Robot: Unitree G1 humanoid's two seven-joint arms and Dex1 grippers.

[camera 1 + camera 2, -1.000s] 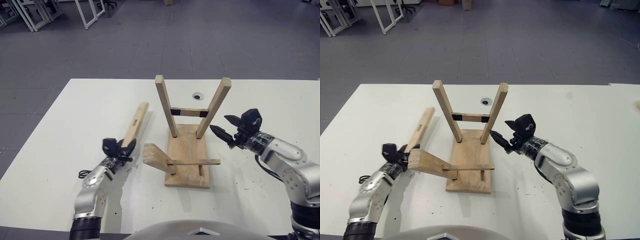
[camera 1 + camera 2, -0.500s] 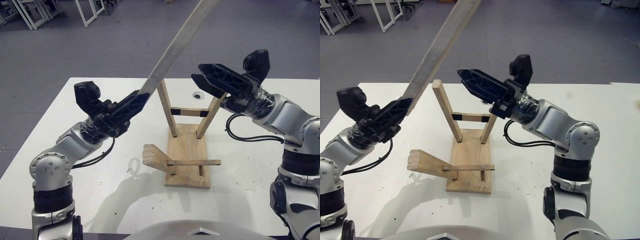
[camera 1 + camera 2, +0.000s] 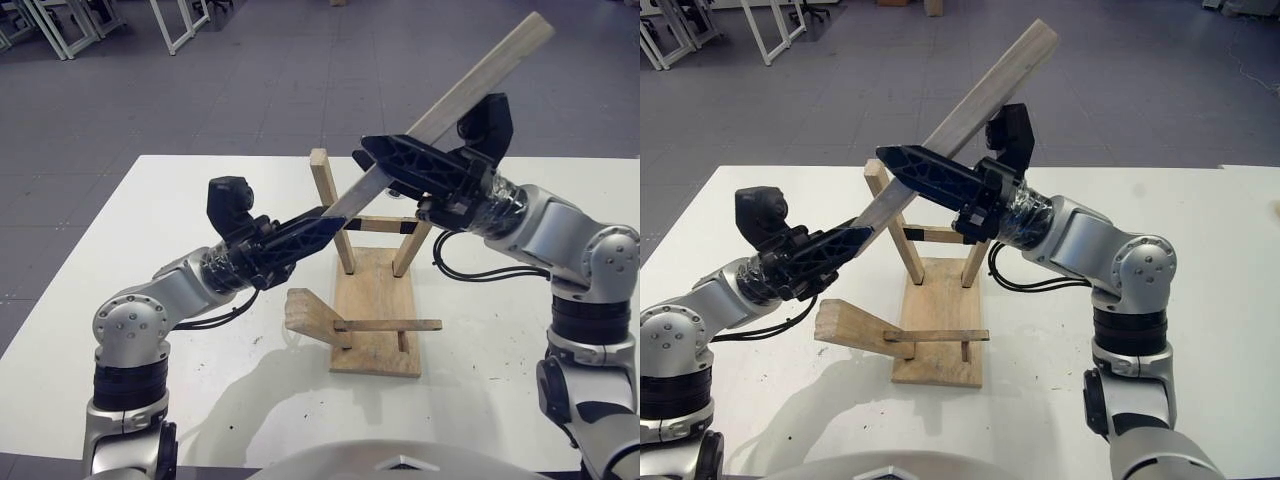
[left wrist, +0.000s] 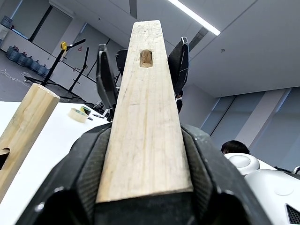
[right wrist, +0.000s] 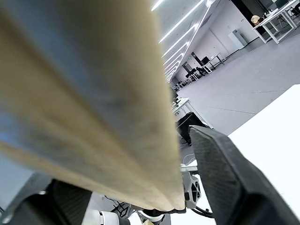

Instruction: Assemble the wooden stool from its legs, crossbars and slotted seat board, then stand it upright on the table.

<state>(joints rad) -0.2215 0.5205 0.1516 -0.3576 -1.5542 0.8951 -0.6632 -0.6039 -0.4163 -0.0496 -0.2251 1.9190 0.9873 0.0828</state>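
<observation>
The slotted seat board (image 3: pixel 375 335) lies flat on the white table (image 3: pixel 180 200). Two legs (image 3: pixel 333 215) stand upright in it, joined by a crossbar (image 3: pixel 378 225) taped black at both ends. A third leg (image 3: pixel 312 315) stands at the board's left front corner, and a thin crossbar (image 3: pixel 395 324) sticks out of it. My left gripper (image 3: pixel 330 220) is shut on the lower end of a loose leg (image 3: pixel 480 75) that slants up to the right above the stool. The leg's slot (image 4: pixel 146 58) faces the left wrist camera. My right gripper (image 3: pixel 372 158) is open, its fingers (image 4: pixel 105 75) straddling the leg's middle.
The table has bare room to the left of the stool and along its front edge. White table frames (image 3: pixel 180 25) stand on the grey floor far behind. A black cable (image 3: pixel 480 272) loops under the right forearm.
The left gripper has lifted the loose leg off the table and tilted it over the stool to the right. The right gripper has risen and now straddles the leg.
</observation>
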